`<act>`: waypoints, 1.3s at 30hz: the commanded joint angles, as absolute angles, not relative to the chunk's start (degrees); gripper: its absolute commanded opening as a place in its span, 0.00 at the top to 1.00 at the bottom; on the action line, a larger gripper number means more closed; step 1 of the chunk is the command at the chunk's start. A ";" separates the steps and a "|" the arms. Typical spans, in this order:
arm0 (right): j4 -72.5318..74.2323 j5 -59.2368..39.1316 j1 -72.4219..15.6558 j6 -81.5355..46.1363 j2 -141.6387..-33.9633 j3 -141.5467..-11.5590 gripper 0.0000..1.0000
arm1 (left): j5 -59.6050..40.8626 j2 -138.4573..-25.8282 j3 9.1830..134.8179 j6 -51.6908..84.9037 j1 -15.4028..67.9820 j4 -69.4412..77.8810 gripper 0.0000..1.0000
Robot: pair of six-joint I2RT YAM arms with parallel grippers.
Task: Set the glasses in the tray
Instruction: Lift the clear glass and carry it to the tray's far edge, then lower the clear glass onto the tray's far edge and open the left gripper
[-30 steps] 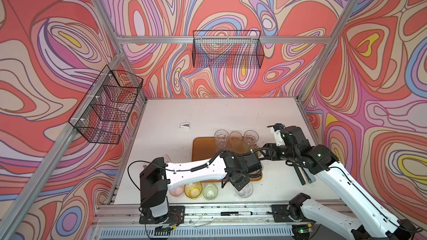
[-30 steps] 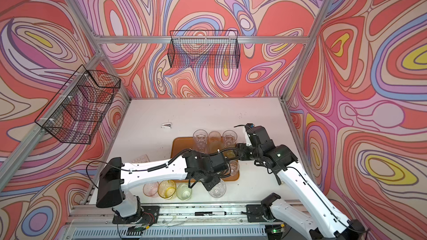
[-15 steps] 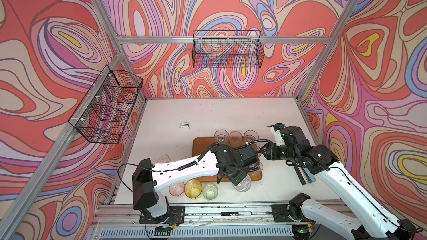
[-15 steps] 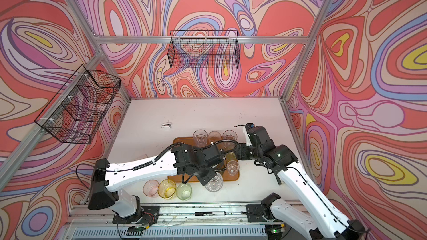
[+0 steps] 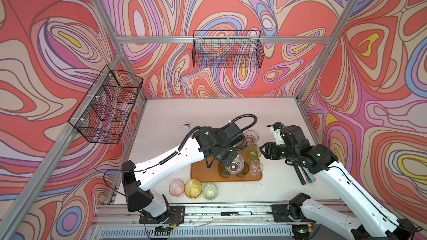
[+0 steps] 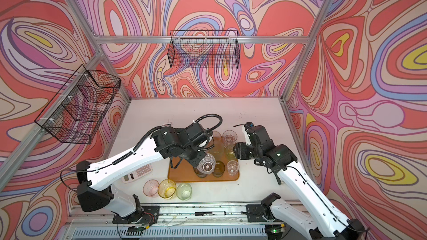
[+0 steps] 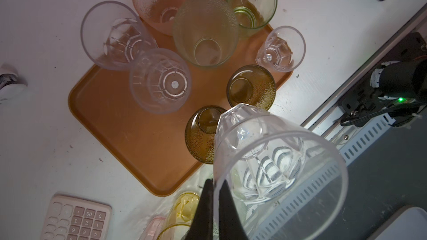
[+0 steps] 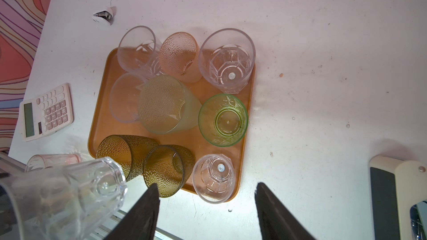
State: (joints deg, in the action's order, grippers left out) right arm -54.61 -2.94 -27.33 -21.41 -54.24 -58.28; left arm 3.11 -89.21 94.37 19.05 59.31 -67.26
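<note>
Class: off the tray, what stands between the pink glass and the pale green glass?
A yellow glass stands between the pink glass and the pale green glass, seen in both top views.

table | tray | calculator | pink glass | yellow glass | green glass | white object

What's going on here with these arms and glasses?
The left end effector is shut on the rim of a clear glass, holding it tilted above the orange tray, over two olive glasses. The right end effector hangs open by the tray, empty. A pink glass, a yellow glass and a pale green glass stand on the table beside it.
</note>
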 commanded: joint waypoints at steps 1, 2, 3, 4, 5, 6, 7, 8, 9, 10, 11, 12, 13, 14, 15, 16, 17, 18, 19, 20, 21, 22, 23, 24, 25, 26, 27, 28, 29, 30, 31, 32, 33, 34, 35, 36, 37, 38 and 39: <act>-53.54 -3.30 -27.22 -19.38 -55.27 -59.54 0.32 | 4.21 -87.88 97.37 18.27 57.04 -71.83 1.00; -53.53 -3.51 -27.16 -19.27 -55.43 -59.74 0.32 | 4.31 -88.03 97.58 18.19 56.20 -72.09 1.00; -53.52 -3.67 -27.16 -19.08 -55.52 -59.79 0.32 | 4.22 -87.98 97.81 18.16 55.13 -72.35 1.00; -53.31 -3.69 -27.16 -18.98 -55.63 -59.85 0.32 | 4.23 -88.12 98.07 18.11 54.07 -72.59 1.00; -53.24 -3.70 -27.16 -18.87 -55.63 -59.85 0.32 | 4.35 -88.07 98.18 18.06 53.15 -72.83 1.00; -53.09 -3.80 -27.16 -18.81 -55.63 -59.94 0.32 | 4.45 -88.20 98.23 18.11 52.11 -73.01 1.00; -53.04 -3.80 -27.16 -18.76 -55.63 -59.92 0.32 | 4.40 -88.36 98.55 18.19 50.89 -73.48 1.00; -52.91 -3.76 -27.20 -18.72 -55.56 -59.86 0.32 | 4.44 -88.52 98.93 18.12 50.08 -73.85 1.00; -52.80 -3.82 -27.19 -18.72 -55.55 -59.77 0.32 | 4.56 -88.72 99.45 17.94 49.15 -74.28 1.00; -52.63 -3.78 -27.16 -18.72 -55.46 -59.61 0.32 | 4.72 -88.97 100.03 17.64 48.35 -74.58 1.00; -52.41 -3.78 -27.11 -18.72 -55.55 -59.56 0.32 | 4.98 -89.07 100.56 17.50 47.72 -74.86 1.00; -52.37 -3.84 -27.19 -18.64 -55.68 -59.57 0.32 | 5.33 -89.33 101.17 17.33 46.93 -75.16 1.00; -52.34 -3.99 -27.16 -18.56 -55.89 -59.67 0.32 | 5.60 -89.50 101.78 17.23 45.98 -75.51 1.00; -52.34 -4.25 -27.14 -18.42 -56.05 -59.76 0.32 | 5.75 -89.70 102.21 17.14 45.23 -75.95 1.00; -52.23 -4.83 -27.16 -18.33 -56.16 -59.85 0.32 | 6.16 -90.06 102.97 17.14 44.33 -76.62 1.00; -52.06 -5.07 -27.16 -18.19 -56.10 -59.93 0.32 | 6.49 -90.38 103.47 17.16 43.43 -77.35 1.00; -51.99 -5.12 -27.16 -18.11 -56.00 -59.94 0.32 | 6.67 -90.59 103.76 17.14 42.76 -77.67 1.00; -51.96 -5.17 -27.24 -18.07 -55.90 -59.94 0.32 | 6.76 -90.70 103.87 16.96 42.04 -77.86 1.00; -51.86 -5.18 -27.18 -18.10 -55.82 -60.03 0.32 | 6.86 -90.79 103.88 17.00 41.32 -77.87 1.00; -51.88 -5.09 -27.19 -18.11 -55.81 -60.03 0.32 | 6.73 -90.90 103.87 17.05 40.62 -77.79 1.00; -51.86 -4.95 -27.16 -18.12 -55.81 -59.95 0.32 | 6.51 -91.04 103.80 17.14 39.73 -77.70 1.00; -51.91 -4.88 -27.16 -18.12 -55.81 -59.94 0.32 | 6.25 -91.27 103.73 17.52 38.91 -77.70 1.00; -51.80 -4.92 -27.16 -18.14 -55.89 -59.99 0.32 | 5.98 -91.49 103.69 17.66 38.20 -77.57 1.00; -51.77 -4.81 -27.22 -18.16 -55.90 -59.94 0.32 | 5.93 -91.70 103.49 17.74 37.35 -77.44 1.00; -51.70 -4.77 -27.16 -18.13 -55.98 -59.86 0.32 | 6.33 -91.88 103.33 17.90 36.86 -77.28 1.00; -51.71 -4.79 -27.16 -18.19 -56.03 -59.86 0.32 | 6.94 -92.17 103.24 18.16 36.37 -77.10 1.00; -51.66 -4.81 -27.16 -18.11 -56.12 -59.85 0.32 | 7.03 -92.44 102.93 18.28 35.86 -76.64 1.00; -51.61 -4.72 -27.20 -18.12 -56.16 -59.85 0.32 | 6.75 -92.71 102.59 18.28 35.47 -76.12 1.00; -51.65 -4.77 -27.18 -18.11 -56.24 -59.86 0.32 | 6.35 -92.94 102.15 18.28 34.98 -75.42 1.00; -51.68 -4.75 -27.24 -18.06 -56.32 -59.85 0.32 | 6.08 -93.22 101.68 18.19 34.55 -74.71 1.00; -51.69 -4.78 -27.19 -18.02 -56.40 -59.85 0.32 | 6.08 -93.62 101.44 18.19 34.25 -74.26 1.00; -51.77 -4.71 -27.21 -17.98 -56.47 -59.85 0.32 | 6.25 -94.10 101.10 18.28 33.83 -73.83 1.00; -51.84 -4.67 -27.16 -18.01 -56.47 -59.85 0.32 | 6.46 -94.47 100.70 18.22 33.57 -73.14 1.00; -51.81 -4.72 -27.20 -18.02 -56.38 -59.81 0.32 | 6.43 -94.82 100.20 18.06 33.38 -72.37 1.00; -51.78 -4.82 -27.16 -18.02 -56.36 -59.71 0.33 | 6.43 -95.09 99.73 18.00 33.12 -71.59 1.00; -51.82 -4.83 -27.24 -18.02 -56.23 -59.59 0.32 | 6.35 -95.64 99.61 18.02 32.74 -71.07 1.00; -51.77 -4.83 -27.17 -18.00 -56.16 -59.55 0.32 | 6.48 -95.95 99.50 18.18 32.42 -70.66 1.00; -51.86 -4.79 -27.21 -18.02 -56.16 -59.46 0.33 | 6.76 -96.15 99.05 18.28 32.04 -69.89 1.00; -51.86 -4.75 -27.18 -18.00 -56.08 -59.36 0.33 | 6.60 -96.28 98.67 18.49 31.52 -69.04 1.00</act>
